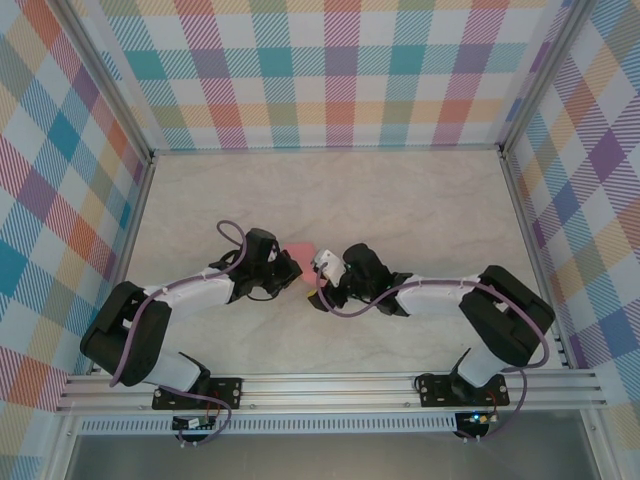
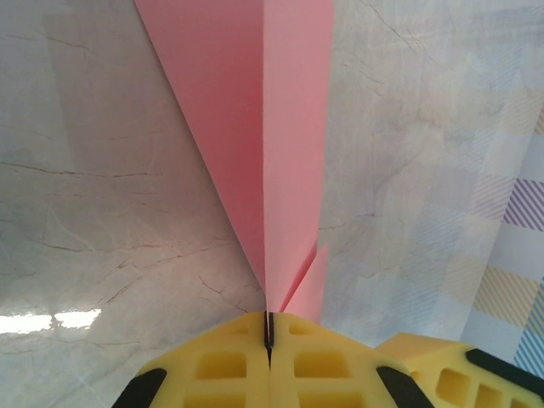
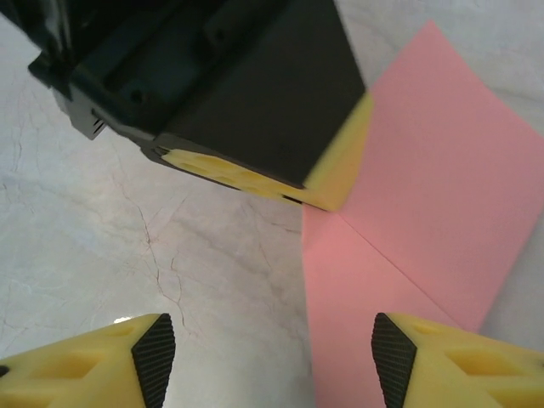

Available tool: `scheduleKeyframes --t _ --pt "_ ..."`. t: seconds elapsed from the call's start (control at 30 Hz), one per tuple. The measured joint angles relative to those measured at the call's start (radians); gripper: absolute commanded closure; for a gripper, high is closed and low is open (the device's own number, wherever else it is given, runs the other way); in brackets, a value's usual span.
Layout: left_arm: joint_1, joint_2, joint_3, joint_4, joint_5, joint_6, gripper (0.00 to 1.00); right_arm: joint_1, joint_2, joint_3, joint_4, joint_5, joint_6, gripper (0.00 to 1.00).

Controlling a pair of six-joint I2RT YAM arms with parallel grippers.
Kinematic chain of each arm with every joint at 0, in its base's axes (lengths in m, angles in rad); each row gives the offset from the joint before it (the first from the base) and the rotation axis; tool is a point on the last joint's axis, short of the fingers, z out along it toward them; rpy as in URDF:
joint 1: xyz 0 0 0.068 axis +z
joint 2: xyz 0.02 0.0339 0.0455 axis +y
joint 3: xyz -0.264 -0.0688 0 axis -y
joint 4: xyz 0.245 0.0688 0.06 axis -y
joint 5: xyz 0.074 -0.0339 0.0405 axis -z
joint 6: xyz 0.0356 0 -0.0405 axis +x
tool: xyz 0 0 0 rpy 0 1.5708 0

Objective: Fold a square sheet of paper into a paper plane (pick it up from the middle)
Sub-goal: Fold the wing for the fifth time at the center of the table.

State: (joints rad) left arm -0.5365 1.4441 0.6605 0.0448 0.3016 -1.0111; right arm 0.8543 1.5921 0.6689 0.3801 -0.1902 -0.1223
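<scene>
Pale marble-look tabletop (image 1: pixel 400 200) spread between plaid walls (image 1: pixel 340 70), and the two arms pointed at each other over its middle. The left gripper (image 2: pixel 269 327) was clamped tight on the folded sheet of paper (image 2: pixel 255 127). Its yellow pads (image 2: pixel 221 365) pinched right on the crease, at the narrow end where the layers ran together. That grip probably served to hold the fold fast while the other arm worked a flap. The right gripper (image 3: pixel 274 357) faced it with fingers spread apart and nothing between them, just beside the paper's edge, seemingly ready to take a side. The paper was salmon-pink and plain, doubled along one sharp centre line. It fanned wide away from the pinch, with a small extra flap near the pads.
</scene>
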Motion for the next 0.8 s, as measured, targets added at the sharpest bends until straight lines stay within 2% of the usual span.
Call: scheduleKeyframes --t 0.37,0.8 --pt "0.0 0.0 0.011 -0.032 0.0 -0.014 0.99 0.036 0.122 -0.001 0.154 0.086 -0.124 0.48" --pt "-0.001 0.0 0.012 -0.043 0.0 -0.022 0.99 0.042 0.2 -0.001 0.274 0.151 -0.148 0.66"
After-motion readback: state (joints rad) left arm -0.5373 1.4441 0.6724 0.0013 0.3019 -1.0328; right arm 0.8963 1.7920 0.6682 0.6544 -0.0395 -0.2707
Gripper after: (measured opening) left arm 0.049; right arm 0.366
